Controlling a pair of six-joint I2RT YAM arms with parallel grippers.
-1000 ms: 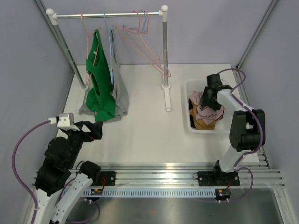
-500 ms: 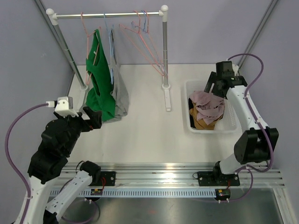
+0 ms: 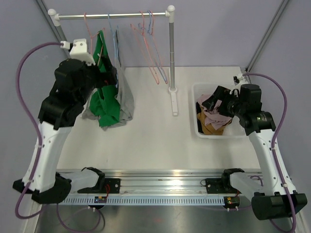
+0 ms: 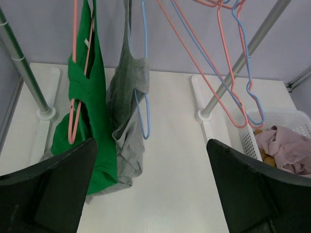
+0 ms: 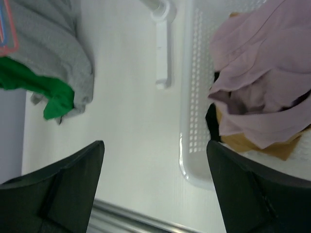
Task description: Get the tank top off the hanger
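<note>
While it hangs from the rail [image 3: 112, 16] at about 11 o'clock on the table [image 3: 150, 141], the green tank top [image 3: 104, 99] sits on a pink hanger [image 4: 73, 121], its hem gathered on the tabletop. Just beside it, toward 3 o'clock and touching it, a grey tank top [image 4: 129, 97] hangs on a blue hanger [image 4: 145, 111], and its lower edge also rests on the surface.

My left gripper [image 4: 151, 145] is raised close in front of these two garments, level with the upper part of the green one. Its fingers [image 4: 53, 184] stand wide apart with nothing between them. From the top view I cannot tell whether it touches the green fabric; in the left wrist view both tops hang beyond the fingertips, the green one toward 10 o'clock.

Further along the rail, toward 1 o'clock, several empty pink and blue hangers [image 3: 150, 43] hang tilted in a cluster.

At 3 o'clock on the table stands a white basket [image 3: 194, 114], well apart from the rack. It holds a pale pink garment [image 3: 214, 114] lying on top of a mustard one [image 3: 211, 128]. My right gripper [image 5: 155, 145] hovers above the basket, its fingers spread apart and holding nothing. The right wrist view looks across the basket's perforated wall.
</note>
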